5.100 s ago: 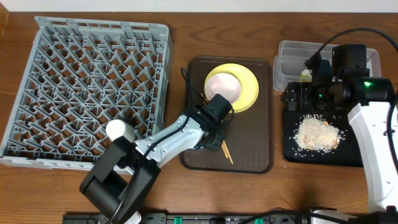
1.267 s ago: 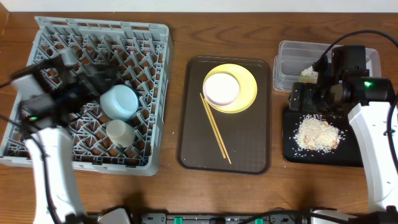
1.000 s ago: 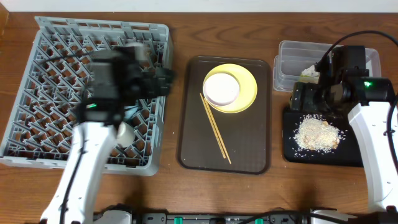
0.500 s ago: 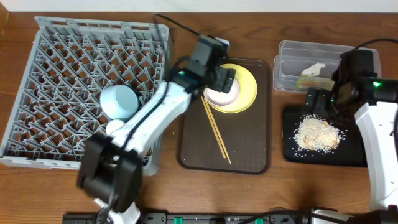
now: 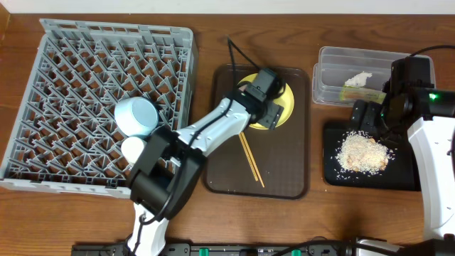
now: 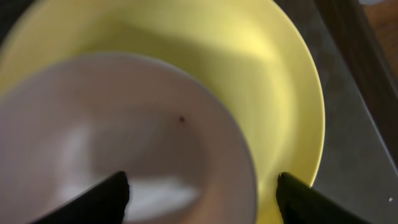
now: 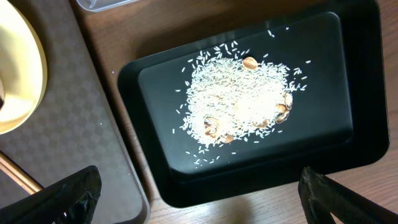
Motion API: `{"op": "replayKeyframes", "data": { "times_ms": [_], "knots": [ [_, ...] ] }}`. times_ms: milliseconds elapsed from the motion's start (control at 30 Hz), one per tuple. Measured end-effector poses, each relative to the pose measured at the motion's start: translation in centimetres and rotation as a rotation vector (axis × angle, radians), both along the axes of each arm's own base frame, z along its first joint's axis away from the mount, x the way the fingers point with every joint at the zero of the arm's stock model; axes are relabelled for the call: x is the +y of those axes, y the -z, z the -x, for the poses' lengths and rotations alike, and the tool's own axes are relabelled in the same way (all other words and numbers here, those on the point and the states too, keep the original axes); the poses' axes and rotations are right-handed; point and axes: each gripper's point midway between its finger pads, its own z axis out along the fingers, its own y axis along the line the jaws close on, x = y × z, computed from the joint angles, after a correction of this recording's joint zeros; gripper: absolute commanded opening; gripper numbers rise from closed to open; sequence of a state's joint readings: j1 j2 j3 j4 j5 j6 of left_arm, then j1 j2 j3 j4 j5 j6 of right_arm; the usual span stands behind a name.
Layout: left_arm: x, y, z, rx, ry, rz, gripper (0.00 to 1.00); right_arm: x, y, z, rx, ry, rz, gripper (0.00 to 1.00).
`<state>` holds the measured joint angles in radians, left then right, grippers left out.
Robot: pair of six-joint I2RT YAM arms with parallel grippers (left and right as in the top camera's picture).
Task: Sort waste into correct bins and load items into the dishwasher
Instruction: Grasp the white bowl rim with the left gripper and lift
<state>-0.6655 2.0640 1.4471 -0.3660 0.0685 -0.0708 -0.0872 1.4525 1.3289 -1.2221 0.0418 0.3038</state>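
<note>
My left gripper (image 5: 266,114) is down over the yellow plate (image 5: 286,107) on the brown tray. In the left wrist view its open jaws (image 6: 202,196) straddle the right rim of the white bowl (image 6: 124,137), which sits on the plate (image 6: 261,81); one finger is inside the bowl, the other outside. The chopsticks (image 5: 250,160) lie on the tray. The blue bowl (image 5: 135,116) and white cup (image 5: 133,148) sit in the grey rack (image 5: 71,64). My right gripper (image 5: 370,117) hangs open and empty above the black tray (image 7: 354,74) holding rice scraps (image 7: 242,106).
The clear tub (image 5: 330,71) at the back right holds the white tissue (image 5: 359,78) and the green-and-white wrapper (image 5: 353,90). The brown serving tray (image 5: 284,178) lies between the rack and the black tray (image 5: 405,174).
My left arm has swung from the rack across to the plate and dropped onto the white bowl, its jaws narrowing a little. The right gripper has shifted slightly right.
</note>
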Motion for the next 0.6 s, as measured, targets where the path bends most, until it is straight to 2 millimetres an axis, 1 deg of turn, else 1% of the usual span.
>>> {"op": "replayKeyframes", "data": {
  "times_ms": [67, 100, 167, 200, 233, 300, 433, 600],
  "knots": [
    [-0.42, 0.49, 0.44, 0.009, 0.010, -0.006, 0.42, 0.00, 0.00, 0.00, 0.000, 0.000, 0.000, 0.99],
    [-0.61, 0.67, 0.64, 0.012, 0.018, -0.008, 0.37, 0.00, 0.00, 0.00, 0.000, 0.000, 0.000, 0.99],
    [-0.84, 0.81, 0.85, 0.015, 0.024, -0.009, 0.22, 0.00, 0.00, 0.01, 0.000, 0.000, 0.000, 0.99],
    [-0.87, 0.83, 0.88, 0.013, 0.030, -0.011, 0.19, 0.01, 0.00, 0.01, 0.000, 0.000, 0.000, 0.99],
    [-0.89, 0.81, 0.84, 0.011, 0.030, -0.010, 0.10, 0.01, 0.00, 0.01, 0.000, 0.000, 0.000, 0.99],
    [-0.96, 0.73, 0.73, 0.007, 0.031, -0.007, 0.08, 0.01, 0.00, 0.00, 0.000, 0.000, 0.000, 0.99],
    [-1.05, 0.26, 0.19, -0.017, 0.031, -0.010, 0.08, 0.01, 0.01, 0.04, 0.001, 0.000, -0.001, 0.99],
    [-0.99, 0.24, 0.14, -0.019, 0.029, -0.013, 0.07, 0.02, 0.02, 0.10, 0.004, 0.000, -0.001, 0.99]
  ]
}}
